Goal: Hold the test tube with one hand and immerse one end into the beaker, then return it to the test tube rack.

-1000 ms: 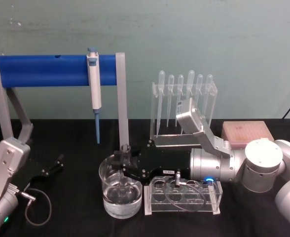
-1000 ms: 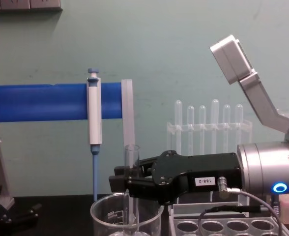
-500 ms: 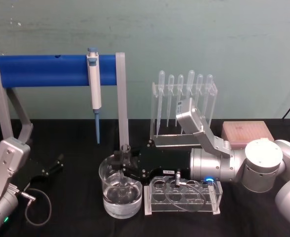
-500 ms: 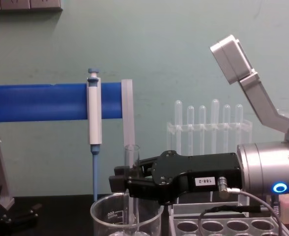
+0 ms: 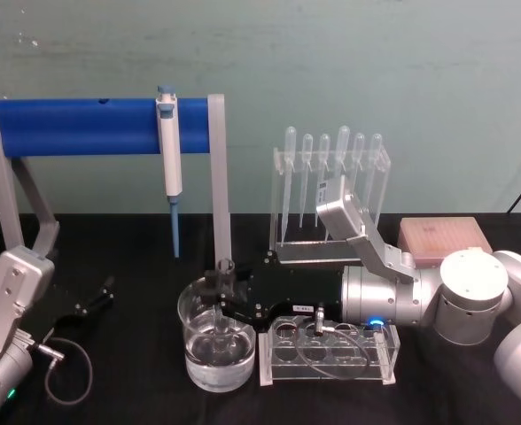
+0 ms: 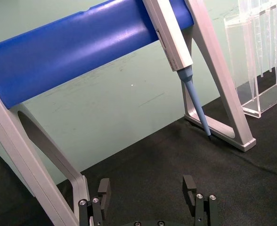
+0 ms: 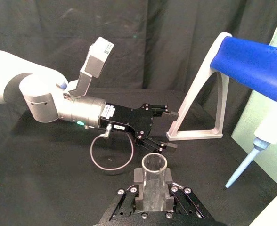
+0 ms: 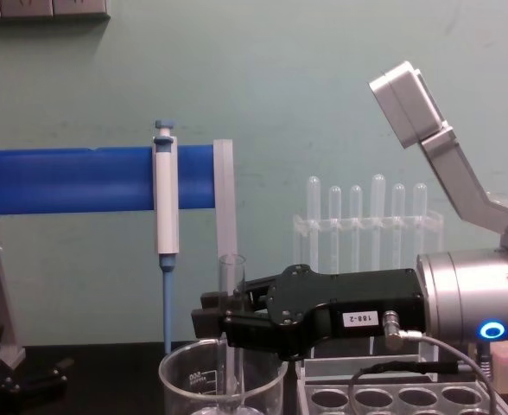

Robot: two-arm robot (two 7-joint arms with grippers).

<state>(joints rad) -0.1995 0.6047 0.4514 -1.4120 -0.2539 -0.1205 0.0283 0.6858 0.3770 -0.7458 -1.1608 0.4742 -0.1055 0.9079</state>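
On the black tabletop (image 5: 136, 257) we note the test tube rack (image 5: 331, 374), with the beaker (image 5: 194, 359) just beside it on its left. The left gripper (image 5: 95, 297) lies released at far left. The right gripper (image 8: 222, 322), over the beaker, is clenched on the upright test tube (image 8: 231, 275), whose lower end sits inside the beaker.

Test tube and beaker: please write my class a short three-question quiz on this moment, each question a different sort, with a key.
1. True or false: the right gripper holds the test tube upright.
2. Relative to the beaker, the tube's lower end is: A inside it; B above its rim; C beside it.
3. Fill in: the left gripper, parked at the robot's left, has its fingers ____.
Key: 1 true; 2 A; 3 open.
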